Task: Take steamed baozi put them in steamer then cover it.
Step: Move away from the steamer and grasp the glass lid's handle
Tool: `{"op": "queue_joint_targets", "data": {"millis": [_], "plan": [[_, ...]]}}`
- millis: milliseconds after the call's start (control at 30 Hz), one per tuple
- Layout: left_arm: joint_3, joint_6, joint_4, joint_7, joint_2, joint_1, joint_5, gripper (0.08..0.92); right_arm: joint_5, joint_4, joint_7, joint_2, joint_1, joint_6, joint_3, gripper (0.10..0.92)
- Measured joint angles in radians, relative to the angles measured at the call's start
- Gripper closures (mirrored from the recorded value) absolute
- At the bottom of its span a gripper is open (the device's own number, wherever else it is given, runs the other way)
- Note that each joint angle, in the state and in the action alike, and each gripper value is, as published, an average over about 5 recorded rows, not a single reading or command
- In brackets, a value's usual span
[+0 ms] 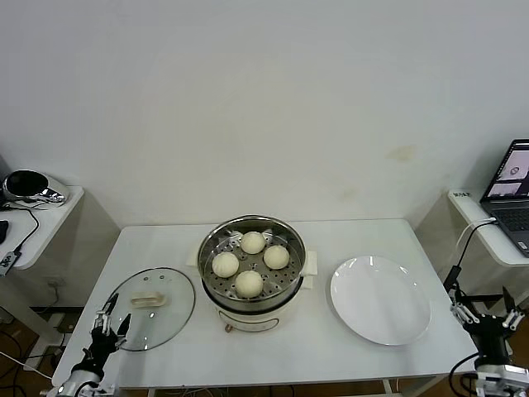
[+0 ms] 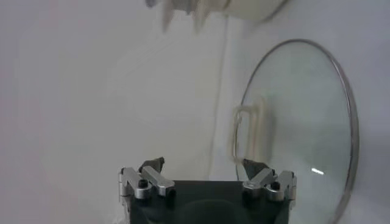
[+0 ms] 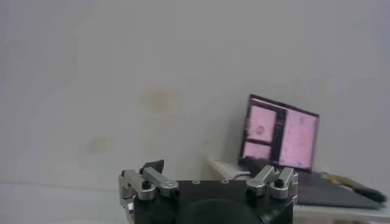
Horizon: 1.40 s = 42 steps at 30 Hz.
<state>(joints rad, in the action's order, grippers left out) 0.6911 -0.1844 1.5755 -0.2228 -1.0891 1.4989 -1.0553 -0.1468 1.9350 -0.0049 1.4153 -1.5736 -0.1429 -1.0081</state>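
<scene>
Baozi (image 1: 249, 284) loading is complete: all four sit in the steamer (image 1: 251, 269). Left gripper (image 1: 108, 323), jaws spread and empty, hovers beside the glass cover (image 1: 152, 308) lying on the table (image 1: 281, 351). Next: grasp its handle. Right gripper (image 1: 488, 315) idles open past the plate (image 1: 380, 300).

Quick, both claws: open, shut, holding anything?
Left claw: open, empty, at the cover's near edge.
Right claw: open, empty, beyond the table's right edge.
</scene>
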Motion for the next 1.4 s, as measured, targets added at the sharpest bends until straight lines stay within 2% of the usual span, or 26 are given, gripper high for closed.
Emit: {"op": "queue_joint_targets", "data": {"millis": [1067, 1167, 1400], "plan": [[-0.115, -0.012, -0.222, 0.023, 0.0, -0.277, -0.095, 0.183, 0.051, -0.011, 0.021, 0.067, -0.044, -0.029, -0.025, 0.203], [-0.116, -0.013, -0.234, 0.022, -0.001, -0.287, -0.089, 0.236, 0.057, -0.017, 0.02, 0.068, -0.043, -0.032, -0.024, 0.203], [-0.12, -0.017, -0.258, 0.023, 0.0, -0.301, -0.081, 0.441, 0.066, -0.025, 0.018, 0.069, -0.041, -0.035, -0.02, 0.203]]}}
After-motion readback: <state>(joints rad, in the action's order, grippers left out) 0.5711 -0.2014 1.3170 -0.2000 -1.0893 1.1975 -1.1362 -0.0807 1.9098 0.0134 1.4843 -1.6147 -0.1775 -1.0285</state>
